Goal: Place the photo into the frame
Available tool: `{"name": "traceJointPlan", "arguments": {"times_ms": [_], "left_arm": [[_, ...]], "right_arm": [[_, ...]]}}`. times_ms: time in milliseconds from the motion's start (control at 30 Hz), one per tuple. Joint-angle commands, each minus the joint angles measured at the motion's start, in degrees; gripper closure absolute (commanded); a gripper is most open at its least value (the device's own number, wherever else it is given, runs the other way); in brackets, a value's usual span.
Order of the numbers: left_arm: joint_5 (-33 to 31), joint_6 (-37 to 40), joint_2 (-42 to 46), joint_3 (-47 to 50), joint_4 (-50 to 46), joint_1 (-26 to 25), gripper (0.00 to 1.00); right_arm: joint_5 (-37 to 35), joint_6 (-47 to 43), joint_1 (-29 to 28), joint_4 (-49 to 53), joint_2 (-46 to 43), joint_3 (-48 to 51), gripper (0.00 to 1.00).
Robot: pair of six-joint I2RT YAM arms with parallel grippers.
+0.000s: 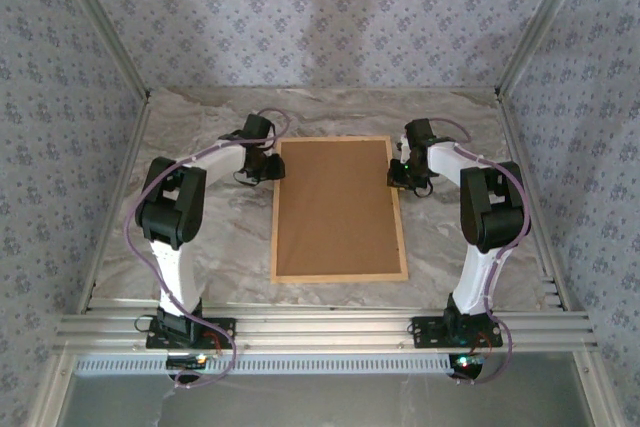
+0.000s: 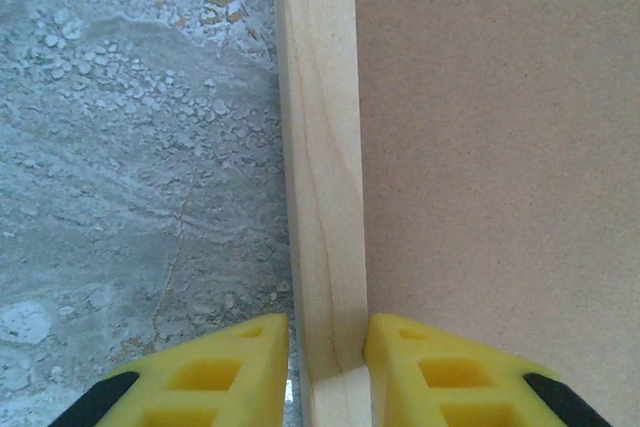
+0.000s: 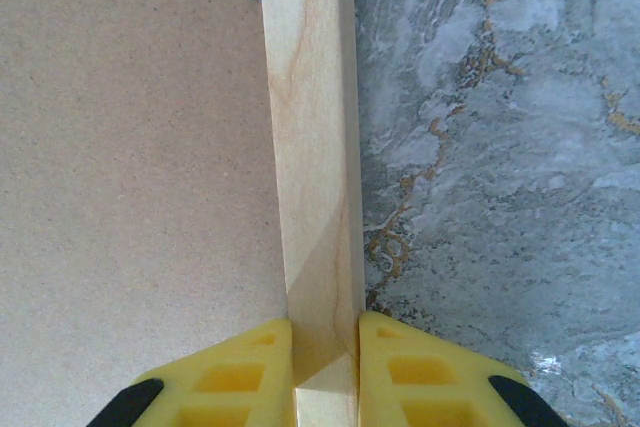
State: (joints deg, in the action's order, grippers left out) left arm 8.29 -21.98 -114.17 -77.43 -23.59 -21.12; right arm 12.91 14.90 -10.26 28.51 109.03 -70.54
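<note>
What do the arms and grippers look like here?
The left arm and right arm have white links, black joints and looping pale purple cables. The left gripper and right gripper have yellow wedge-shaped fingers with rectangular recesses and black backs.

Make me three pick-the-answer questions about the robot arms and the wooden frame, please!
1. Where is the brown backing board?
A) lying inside the frame
B) held up in the air
C) standing on its edge

2. What colour are the right gripper fingertips?
A) red
B) yellow
C) blue

3. What is the right gripper doing?
A) hanging open in the air
B) holding a photo
C) shut on the frame's side rail

Answers:
1 A: light wood runs round the board on all four sides.
2 B: both pads in the right wrist view are yellow.
3 C: a fingertip presses each side of the rail.
</note>
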Motion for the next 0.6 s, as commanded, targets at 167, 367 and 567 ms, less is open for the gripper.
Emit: {"name": "traceJointPlan", "arguments": {"times_ms": [167,367,567], "left_arm": [[-1.07,1.94,-4.73,1.32,-3.76,-1.93,0.69],[-1.58,2.09,-5.6,1.23,-4.44,-2.51,0.67],[-2.28,2.45,-6.48,0.22,-5.49,-2.69,0.64]], "right_arm": [[-1.52,-0.94,-0.14,0.49,2.5,0.05,0.81],[-1.5,-0.92,-0.33,0.32,2.46,0.01,0.81],[-1.5,-1.01,-0.38,0.52,2.44,0.05,0.81]]}}
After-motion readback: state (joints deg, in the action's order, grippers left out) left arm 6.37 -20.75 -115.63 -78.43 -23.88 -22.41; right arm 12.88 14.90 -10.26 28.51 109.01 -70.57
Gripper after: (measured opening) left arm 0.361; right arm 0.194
